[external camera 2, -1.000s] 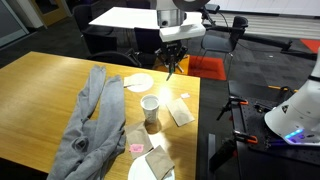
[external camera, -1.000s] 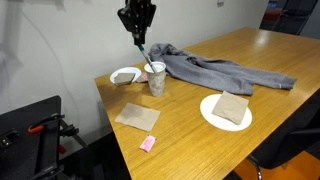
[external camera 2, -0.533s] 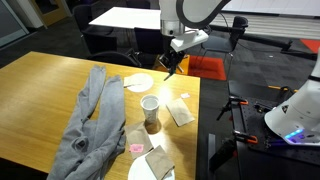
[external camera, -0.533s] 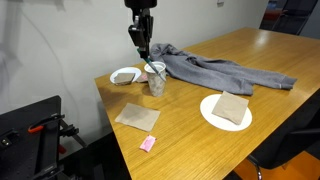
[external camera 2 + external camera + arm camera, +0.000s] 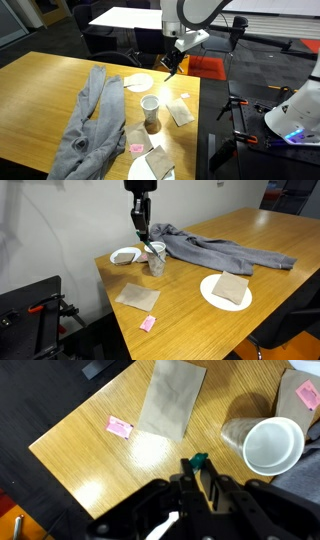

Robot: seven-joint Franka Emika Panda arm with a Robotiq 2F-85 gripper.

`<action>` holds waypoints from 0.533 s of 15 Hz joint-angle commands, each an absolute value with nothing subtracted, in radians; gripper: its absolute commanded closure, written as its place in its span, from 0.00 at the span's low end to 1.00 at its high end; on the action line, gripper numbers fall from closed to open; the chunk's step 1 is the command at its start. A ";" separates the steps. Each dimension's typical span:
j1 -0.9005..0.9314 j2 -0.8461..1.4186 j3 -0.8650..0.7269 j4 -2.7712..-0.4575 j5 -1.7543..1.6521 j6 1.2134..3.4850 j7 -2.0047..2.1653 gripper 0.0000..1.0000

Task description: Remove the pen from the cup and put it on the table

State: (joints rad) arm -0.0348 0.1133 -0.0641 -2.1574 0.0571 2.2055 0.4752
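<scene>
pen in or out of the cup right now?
Out. In the wrist view the cup looks empty inside, and the green pen is pinched in the pincer beside it.

The pen point(image 5: 199, 461) pinched in the end effector point(image 5: 200, 475) hangs over bare surface point(image 5: 110, 470), open for passage. Just beside the end effector stands the cup point(image 5: 272, 445), grey garment point(image 5: 215, 250) behind it. Farther out lie a brown napkin point(image 5: 172, 398) and pink packet point(image 5: 120, 427). A white plate point(image 5: 125, 255) sits near, opposite the cup.
</scene>
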 commanded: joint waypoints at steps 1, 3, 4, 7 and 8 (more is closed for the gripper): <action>-0.033 0.113 -0.067 -2.155 0.057 2.202 0.475 0.85; -0.033 0.113 -0.067 -2.155 0.057 2.202 0.475 0.96; -0.040 0.115 -0.070 -2.149 0.064 2.197 0.444 0.96; -0.057 0.122 -0.078 -2.129 0.072 2.168 0.360 0.96; -0.065 0.122 -0.081 -2.123 0.075 2.156 0.316 0.96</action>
